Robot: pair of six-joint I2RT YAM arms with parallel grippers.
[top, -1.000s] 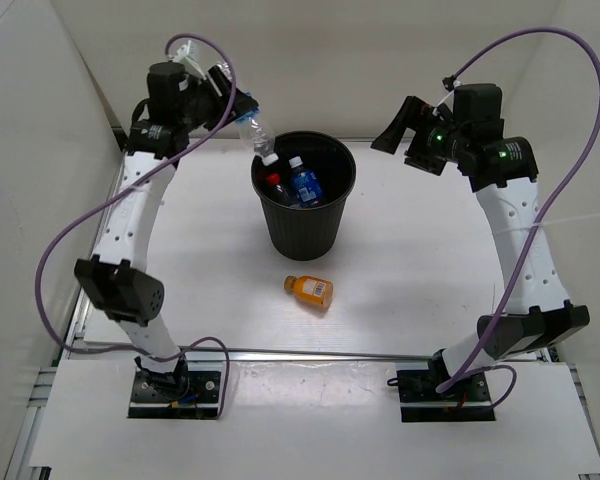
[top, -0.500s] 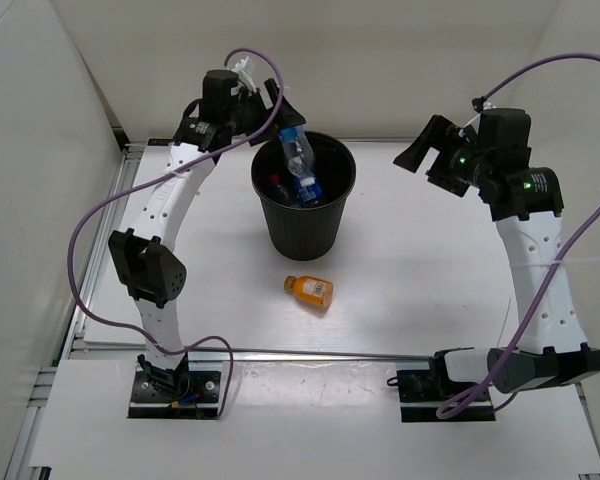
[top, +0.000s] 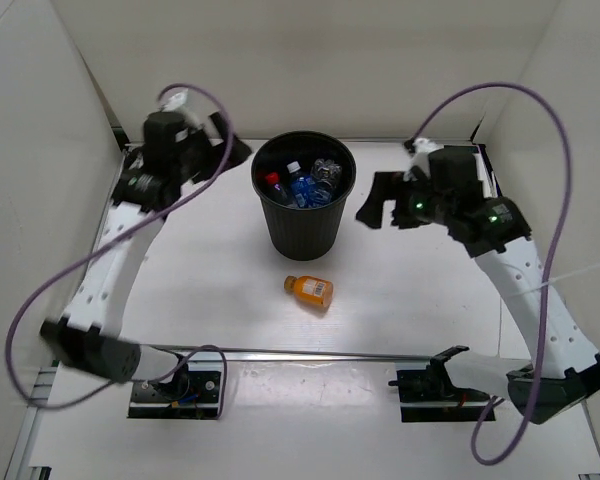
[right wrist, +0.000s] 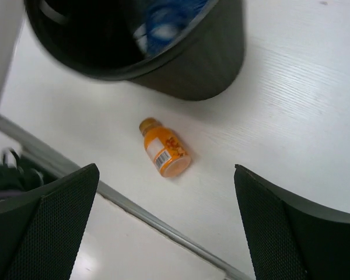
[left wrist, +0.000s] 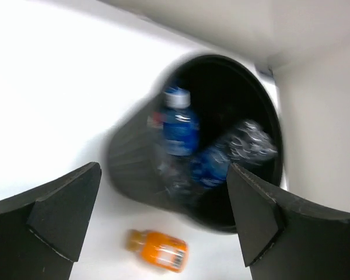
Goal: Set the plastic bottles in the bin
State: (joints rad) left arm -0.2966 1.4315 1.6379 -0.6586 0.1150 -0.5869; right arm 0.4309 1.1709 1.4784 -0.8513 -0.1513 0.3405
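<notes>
Right claw (top: 373, 205) view: orange bottle (right wrist: 165, 155) barcode.

Bin (top: 302, 228): stands tall at mid-table; its side blocks any low pass straight across.
Bin mouth: open from above; bottles (top: 302, 186) cover part of the inside.
Orange bottle (top: 309, 290): lies just on the near side of the bin, apart from it, with bare table on every side.
Left of bin: left gripper (top: 232, 152) hangs near the rim; side panel (top: 40, 200) closes that flank.
Right of bin: right gripper (top: 373, 205) hangs beside the bin, not touching.
Near edge: rail (top: 310, 353) runs across, between the bases and the orange bottle.
</notes>
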